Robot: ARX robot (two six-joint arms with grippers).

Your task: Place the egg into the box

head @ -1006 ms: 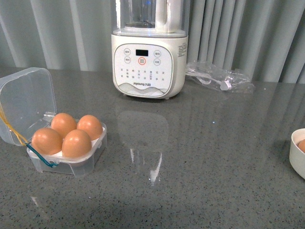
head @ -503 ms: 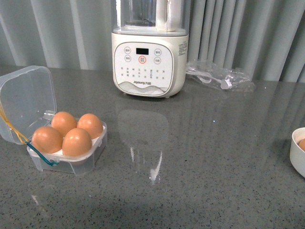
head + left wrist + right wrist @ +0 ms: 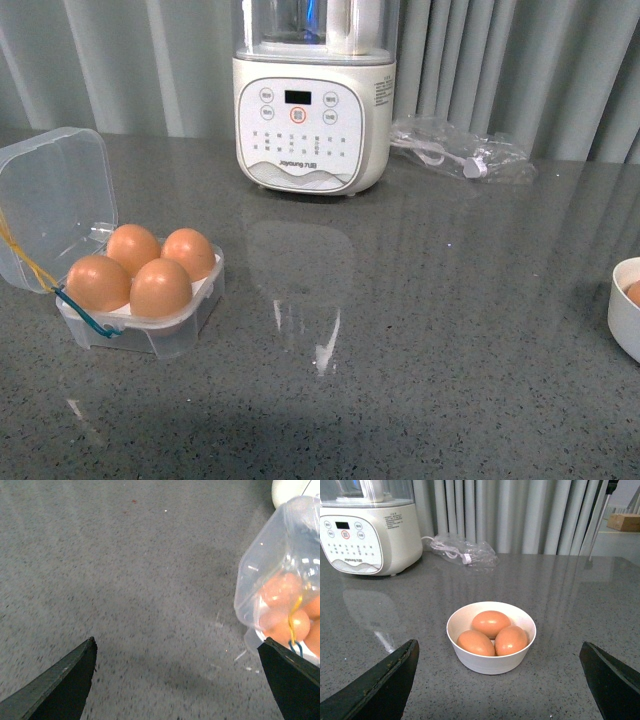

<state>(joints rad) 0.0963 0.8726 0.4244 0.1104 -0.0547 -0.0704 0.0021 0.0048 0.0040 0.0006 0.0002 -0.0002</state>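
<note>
The left gripper (image 3: 178, 641) has its jaws wide apart, and they hold nothing. It is over the grey surface (image 3: 430, 350), with the box (image 3: 150, 325) just beside it. The box sits on the left, on the near part of the surface. It is clear plastic, and its lid (image 3: 55, 205) stands open on the left side. A yellow cord (image 3: 20, 255) and a blue cord (image 3: 85, 320) hang on it. Four brown eggs (image 3: 160, 287) sit in the box, one in each hollow, so the box is full.

In the far middle stands a white kitchen machine (image 3: 312, 125) with buttons on its front. To its right, far back, lies a clear bag (image 3: 465, 160) with a white cable in it.

At the right edge is a white bowl (image 3: 470, 660). Three more brown eggs (image 3: 491, 623) lie in it, touching each other. The right gripper (image 3: 498, 644) is near the bowl. Its jaws are wide apart too and hold nothing.
</note>
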